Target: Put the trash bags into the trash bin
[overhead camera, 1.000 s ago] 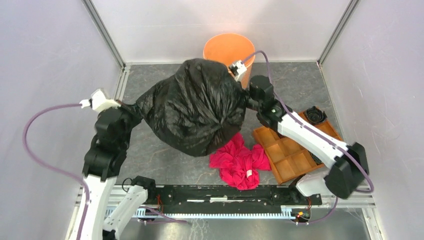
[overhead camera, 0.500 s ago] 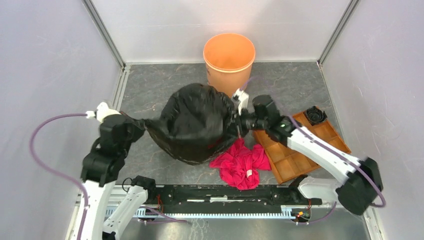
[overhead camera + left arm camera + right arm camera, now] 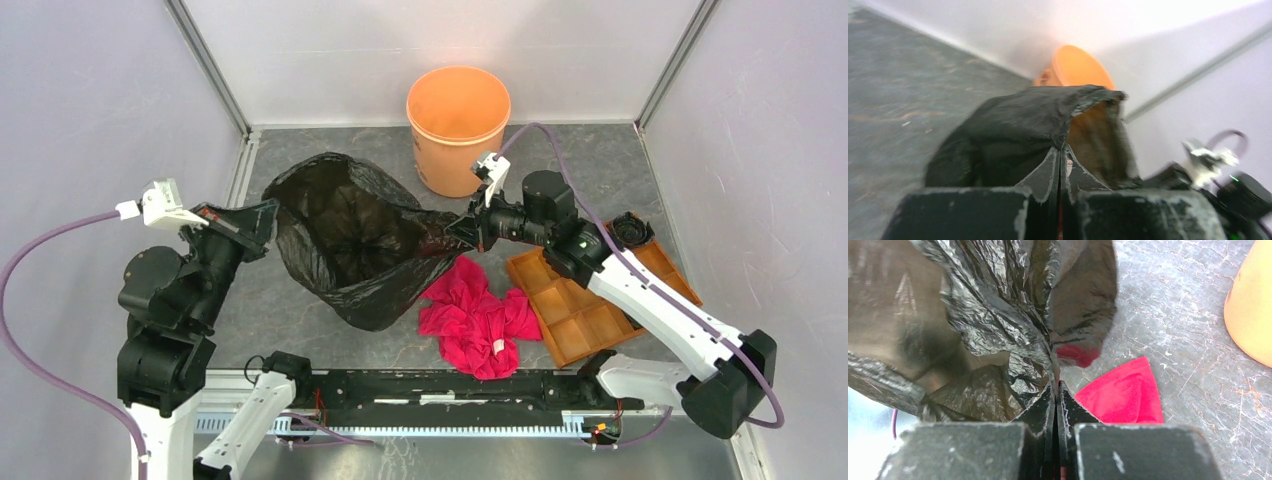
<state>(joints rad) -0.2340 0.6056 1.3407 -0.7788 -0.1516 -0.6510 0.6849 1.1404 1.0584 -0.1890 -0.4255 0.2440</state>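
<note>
The glossy black trash bag (image 3: 350, 245) hangs stretched open between my two grippers over the mid-left floor, mouth facing up. My left gripper (image 3: 268, 215) is shut on the bag's left rim, seen close in the left wrist view (image 3: 1062, 150). My right gripper (image 3: 458, 232) is shut on the bag's right rim (image 3: 1013, 315), its jaws pinching crinkled plastic (image 3: 1054, 385). The orange-tan trash bin (image 3: 458, 125) stands upright at the back centre, beyond the bag; it also shows in the left wrist view (image 3: 1078, 67) and at the right edge of the right wrist view (image 3: 1250, 310).
A red-pink cloth (image 3: 480, 315) lies crumpled on the floor just right of the bag, below my right gripper (image 3: 1123, 395). An orange-brown compartment tray (image 3: 580, 300) with a black round part (image 3: 632, 232) sits at the right. Pale walls enclose the cell.
Both arms have pulled apart, the left one moving up and left. The bag, a closed bulge near the bin a second ago, now hangs open and lower, away from the bin.
</note>
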